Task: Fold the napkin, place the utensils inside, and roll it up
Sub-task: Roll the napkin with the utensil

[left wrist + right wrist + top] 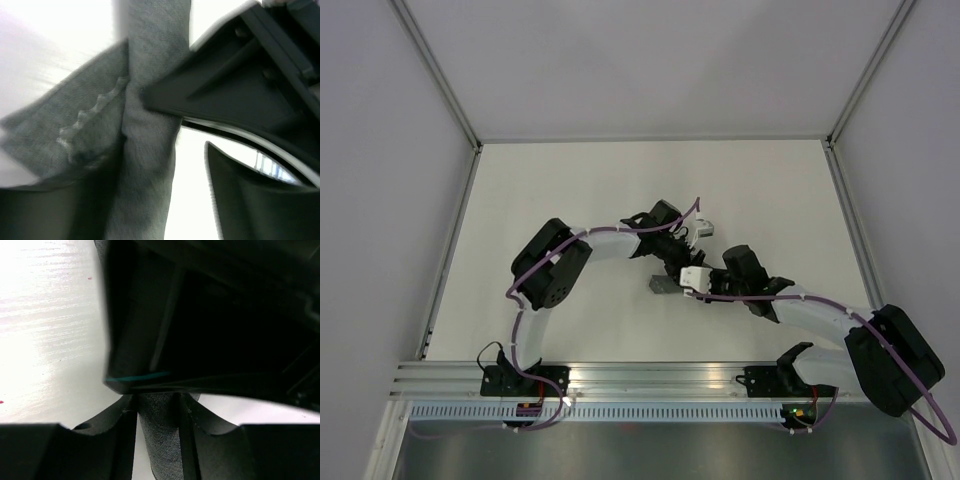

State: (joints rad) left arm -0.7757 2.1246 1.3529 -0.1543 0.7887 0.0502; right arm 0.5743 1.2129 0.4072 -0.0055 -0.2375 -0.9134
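Grey felt-like cloth, item one: the napkin [150,150], drawn into a narrow roll running top to bottom through the middle of the left wrist view; one loose flap is spread toward the left of that frame, its pale stitched line [82,122] showing; in the overhead view only a small grey end is seen, near the centre of the white table [570,190].

Item two: the utensils; none is seen in any view; whether they are wrapped inside the roll cannot be told.

Item three: the right gripper [157,405]; jaws narrowed onto the roll, a finger pressed against each side of it at the bottom centre of the right wrist view; the napkin is held.

Item four: the left gripper [162,195]; jaws set wide, the roll passed between them with a bright gap left on the right-hand side; nothing is clamped.

Step in hand, as judged: the rolling-up, late, with the folding taken as done; the loose flap is not yet wound in.

Next move, as judged: the flap is to be tucked round the roll while it is pinched by the right gripper; the roll is then to be laid flat so that it does not spring open.
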